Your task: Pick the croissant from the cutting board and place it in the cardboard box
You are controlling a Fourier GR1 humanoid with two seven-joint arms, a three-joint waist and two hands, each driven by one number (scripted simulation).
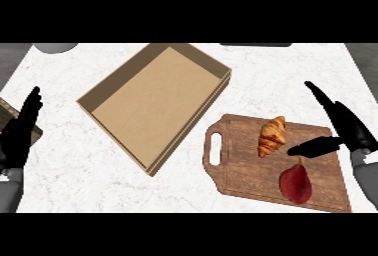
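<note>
So the cardboard box (151, 105) sits well off to the left of my right hand (347, 131), lying open on the marble counter (66, 165), and the cutting board (251, 175) is right under that hand's thumb. My right hand is open, fingers straight and holding nothing, and the croissant (272, 135) is still on the board just left of my thumb, with a dark red pear (297, 183) below it. My left hand (21, 134) rests open at the far left edge.

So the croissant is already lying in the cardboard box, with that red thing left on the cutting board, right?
Not quite. In the head view the croissant is on the cutting board, beside the red thing. The cardboard box holds nothing.
</note>
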